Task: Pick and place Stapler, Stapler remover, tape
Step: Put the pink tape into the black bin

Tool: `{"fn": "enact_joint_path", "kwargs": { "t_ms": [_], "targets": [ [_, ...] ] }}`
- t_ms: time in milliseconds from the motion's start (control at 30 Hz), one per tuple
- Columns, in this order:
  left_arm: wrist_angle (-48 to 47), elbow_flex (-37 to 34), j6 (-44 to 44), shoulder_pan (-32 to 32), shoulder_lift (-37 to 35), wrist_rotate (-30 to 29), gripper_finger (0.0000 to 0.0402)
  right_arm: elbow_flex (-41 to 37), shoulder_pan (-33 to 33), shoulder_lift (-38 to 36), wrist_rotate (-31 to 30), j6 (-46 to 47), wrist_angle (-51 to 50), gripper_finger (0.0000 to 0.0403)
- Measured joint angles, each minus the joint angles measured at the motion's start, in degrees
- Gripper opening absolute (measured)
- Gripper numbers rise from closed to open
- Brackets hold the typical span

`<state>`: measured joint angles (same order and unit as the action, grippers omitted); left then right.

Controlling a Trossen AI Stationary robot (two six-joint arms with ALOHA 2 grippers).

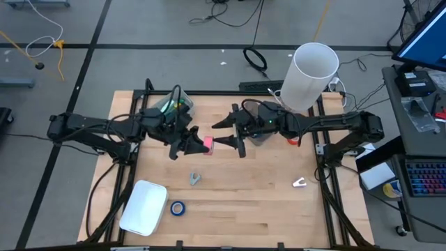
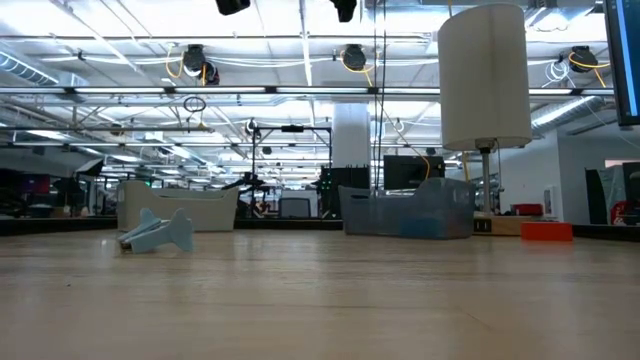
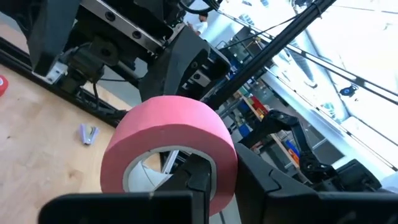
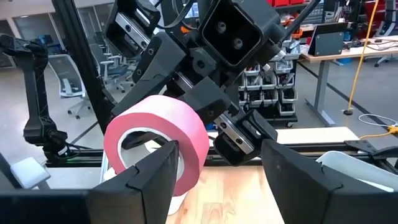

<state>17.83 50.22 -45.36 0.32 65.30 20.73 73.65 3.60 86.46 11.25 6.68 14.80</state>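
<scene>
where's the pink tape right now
In the high view, the pink tape is held above mid-table in the left gripper, facing the open right gripper.

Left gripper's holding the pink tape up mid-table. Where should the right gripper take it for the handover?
Probably on the free side of the pink tape, pinching the ring's wall, one finger through the open centre. The left gripper clamps the opposite side from behind, so the right gripper, open and facing it, can come straight in.

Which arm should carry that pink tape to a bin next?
Probably right. The left hand holds the pink tape, the open right hand already straddles it, and the clear bin sits under the right arm.
</scene>
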Motion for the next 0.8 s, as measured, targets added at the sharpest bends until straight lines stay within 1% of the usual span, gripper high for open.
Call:
{"fn": "enact_joint_path", "kwargs": {
  "t_ms": [133,367,567,800],
  "targets": [
    [0.3,0.0,0.0,0.1,0.0,0.0,0.0049,0.0,0.0,0.0,0.9,0.9,-0.1,0.0222],
    [0.1,0.0,0.4,1.4,0.1,0.5,0.0042,0.0,0.1,0.0,0.8,2.0,-1.6,0.0221],
    [0.1,0.0,0.3,2.1,0.1,0.6,0.0049,-0.1,-0.1,0.4,2.3,3.2,-3.6,0.0218],
    [0.3,0.0,0.3,2.2,0.0,1.7,0.0042,-0.1,-0.3,0.2,2.3,2.9,-4.0,0.0217]
  ]
}}
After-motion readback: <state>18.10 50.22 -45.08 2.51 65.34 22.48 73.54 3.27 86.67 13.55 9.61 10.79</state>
